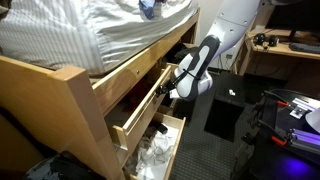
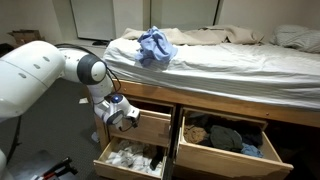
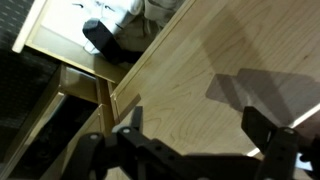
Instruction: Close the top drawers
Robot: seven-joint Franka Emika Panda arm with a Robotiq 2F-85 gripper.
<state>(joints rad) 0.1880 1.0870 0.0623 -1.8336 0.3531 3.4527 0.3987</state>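
A wooden bed has drawers under it. The top left drawer [image 2: 152, 126] [image 1: 138, 103] is partly pulled out. My gripper [image 2: 124, 114] [image 1: 172, 88] is at its front panel. In the wrist view the pale wooden drawer front [image 3: 190, 70] fills the middle and right of the picture, and my gripper [image 3: 200, 128] is open with both fingers spread close against it, holding nothing. The right drawer [image 2: 226, 142] is pulled out and holds dark clothes.
The bottom left drawer [image 2: 130, 158] [image 1: 158, 150] is pulled far out and holds white cloth; it also shows in the wrist view [image 3: 95, 35]. A blue cloth [image 2: 154, 45] lies on the mattress. A black box [image 1: 226, 110] stands on the dark floor near a desk [image 1: 285, 55].
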